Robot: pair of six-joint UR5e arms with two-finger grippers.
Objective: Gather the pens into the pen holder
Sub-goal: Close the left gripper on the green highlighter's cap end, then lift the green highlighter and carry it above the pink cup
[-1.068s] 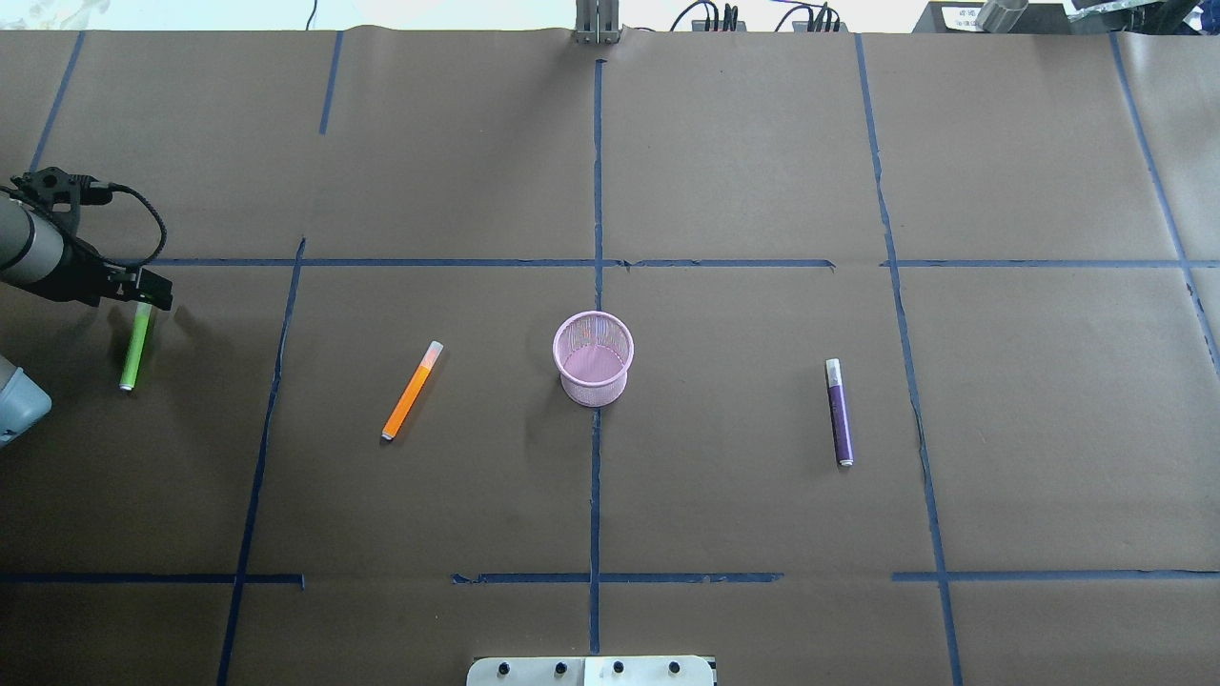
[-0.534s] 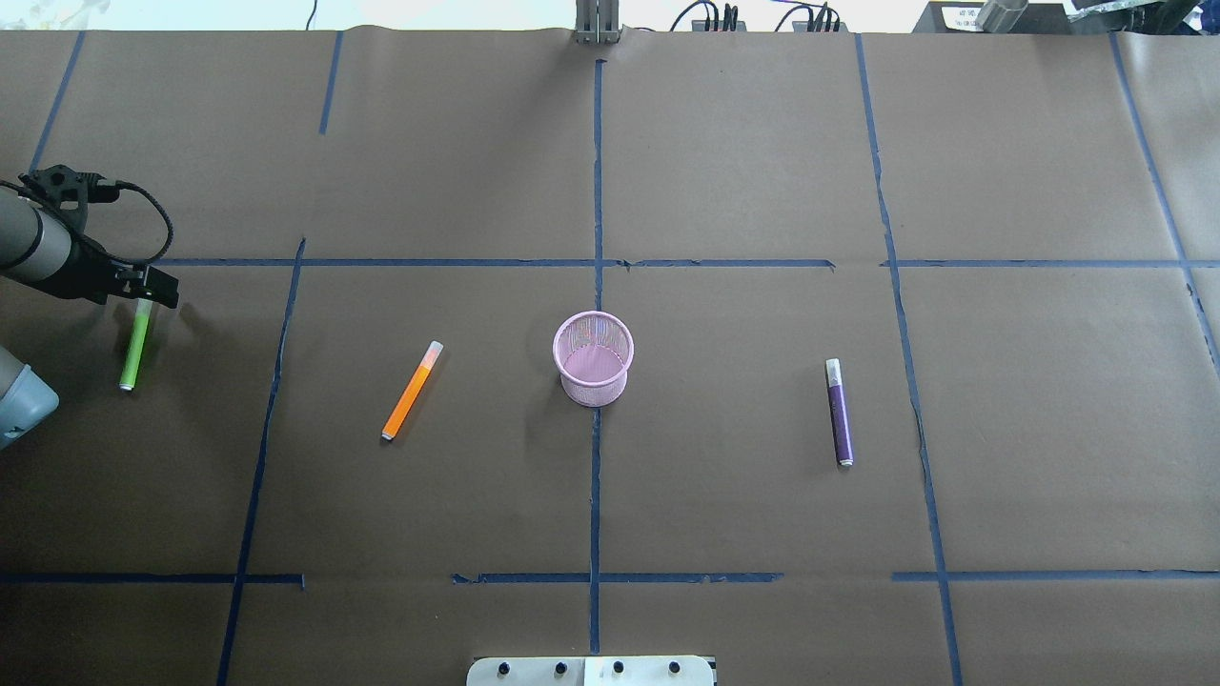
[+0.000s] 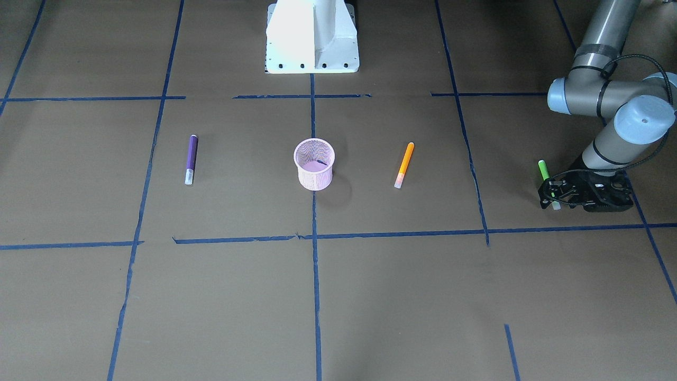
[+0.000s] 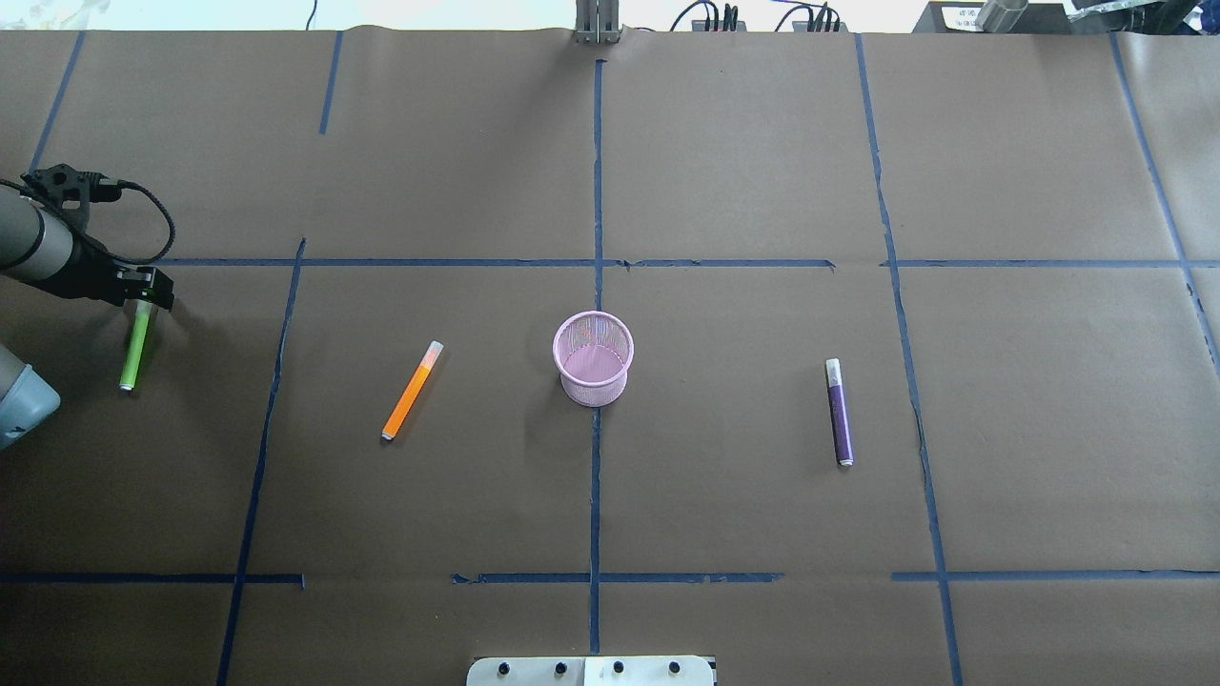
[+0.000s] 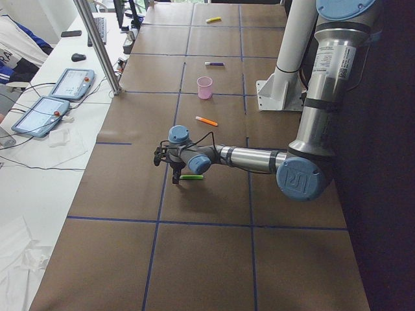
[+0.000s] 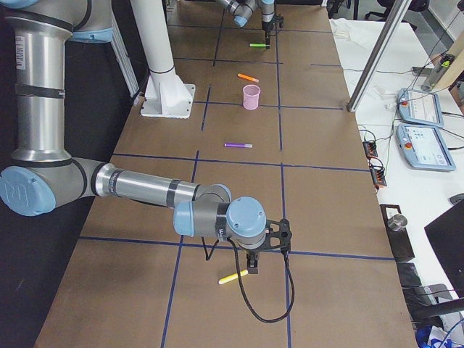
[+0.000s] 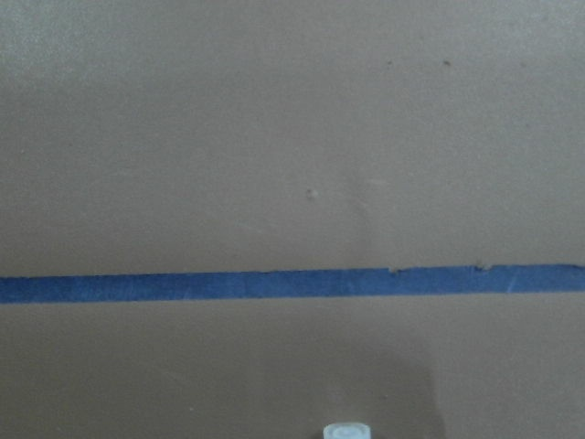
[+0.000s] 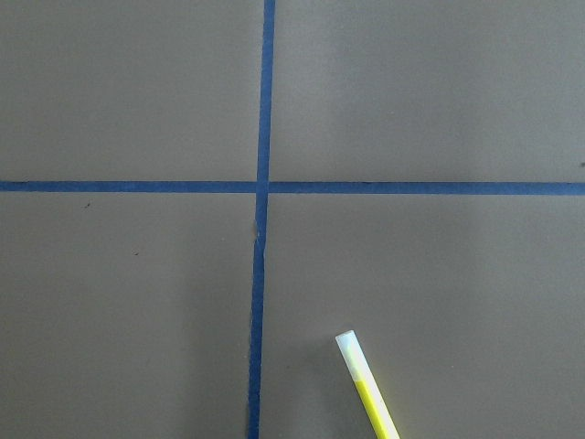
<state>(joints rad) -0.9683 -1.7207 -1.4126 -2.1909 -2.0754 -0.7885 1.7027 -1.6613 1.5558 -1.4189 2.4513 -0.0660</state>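
My left gripper (image 3: 553,197) sits over the green pen (image 4: 134,348) at its pale cap end; gripping or not, I cannot tell. My right gripper (image 6: 254,270) is open, beside a yellow pen (image 6: 232,278). That makes four smooth sticks lying on brown paper (image 4: 762,524). The orange pen (image 4: 412,391) and purple pen (image 4: 839,414) flank one round pink wire-mesh pen holder (image 4: 593,376).

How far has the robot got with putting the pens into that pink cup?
Nothing is done: the pen holder stands empty. In hand: the left gripper sits at the cap end of the green pen, which lies flat on the table; whether it grips is unclear. Left: that pen, the orange pen, the purple pen and a yellow pen beside the right gripper.
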